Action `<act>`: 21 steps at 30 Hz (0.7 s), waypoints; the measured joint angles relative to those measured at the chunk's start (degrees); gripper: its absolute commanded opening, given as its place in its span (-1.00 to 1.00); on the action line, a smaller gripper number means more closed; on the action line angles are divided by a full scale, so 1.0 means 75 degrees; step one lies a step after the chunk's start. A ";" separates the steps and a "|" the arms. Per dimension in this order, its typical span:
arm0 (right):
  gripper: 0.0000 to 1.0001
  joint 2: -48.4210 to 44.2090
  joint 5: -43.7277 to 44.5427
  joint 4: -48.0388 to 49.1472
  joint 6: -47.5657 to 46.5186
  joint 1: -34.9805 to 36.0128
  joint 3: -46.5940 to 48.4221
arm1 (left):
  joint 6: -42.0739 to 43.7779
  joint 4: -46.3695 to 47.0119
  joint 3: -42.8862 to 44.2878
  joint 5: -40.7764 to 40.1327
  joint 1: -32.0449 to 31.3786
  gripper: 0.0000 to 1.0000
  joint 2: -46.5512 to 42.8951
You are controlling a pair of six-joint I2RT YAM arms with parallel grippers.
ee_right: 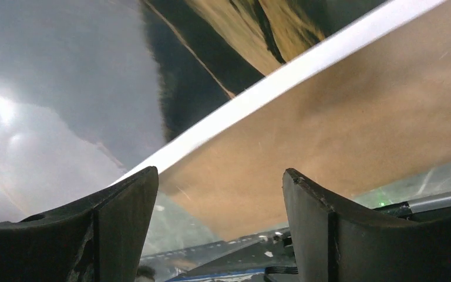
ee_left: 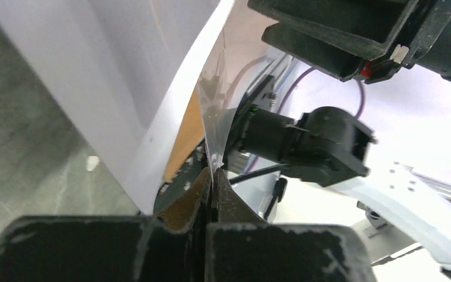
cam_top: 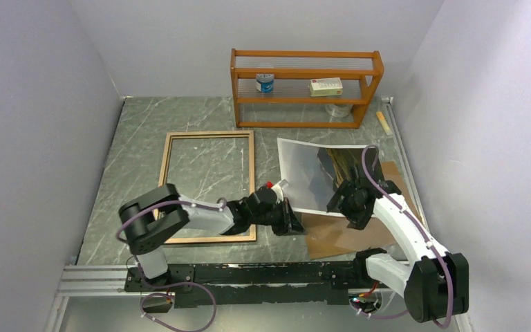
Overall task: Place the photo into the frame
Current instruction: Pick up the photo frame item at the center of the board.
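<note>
Photo (cam_top: 304, 173) is lifted and curling, right of the frame (cam_top: 209, 134), with a narrow strip of table between them. Its near edge hangs over the cardboard (cam_top: 346, 238).

Left gripper (cam_top: 294, 218): the wrist view shows it pinched tight on clear plastic film beside the photo's near-left corner.

Right gripper (ee_right: 220, 176): jaws wide, gripping nothing, with the photo's white border just ahead.

Bright even overhead light, soft shadows, glossy glare, wrist views blurred close-up
</note>
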 measured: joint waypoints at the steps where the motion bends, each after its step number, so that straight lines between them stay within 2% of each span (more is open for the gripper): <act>1: 0.63 -0.0035 0.0058 -0.0117 -0.0015 0.0000 0.0268 | 0.0073 -0.0565 0.0207 0.0061 0.0102 -0.95 -0.0265; 7: 0.62 -0.0277 0.0490 -0.0455 -0.0131 0.0000 0.1874 | 0.0606 -0.3952 0.1813 0.0274 0.0635 -0.95 -0.1361; 11: 0.62 -0.0344 0.0580 -0.0533 -0.0204 0.0000 0.2273 | 0.1376 -0.6828 0.3220 -0.0003 0.0854 -0.95 -0.1623; 15: 0.62 -0.0274 0.0571 -0.0638 -0.0262 0.0000 0.2425 | 0.2139 -0.9189 0.4596 -0.0504 0.0970 -0.95 -0.1632; 21: 0.61 -0.0038 0.0166 -0.0487 -0.0775 0.0000 0.2815 | 0.3077 -1.1401 0.5187 -0.1078 0.1527 -0.95 -0.2311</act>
